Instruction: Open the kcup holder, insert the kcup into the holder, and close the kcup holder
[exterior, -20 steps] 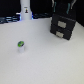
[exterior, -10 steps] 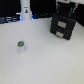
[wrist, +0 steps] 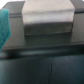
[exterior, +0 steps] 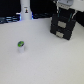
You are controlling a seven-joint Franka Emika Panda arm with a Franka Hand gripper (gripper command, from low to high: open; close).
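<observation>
Gripper (exterior: 65, 11) above kcup holder (exterior: 63, 27), kcup (exterior: 21, 46) apart

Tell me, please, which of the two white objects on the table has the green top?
The kcup, the short pod standing alone toward the exterior view's left. The other white object, the tall tapered post at the back, shows no green.

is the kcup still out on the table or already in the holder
Out. The kcup stands upright on the white table, well apart from the black kcup holder toward the exterior view's right, where the hand is.
</observation>
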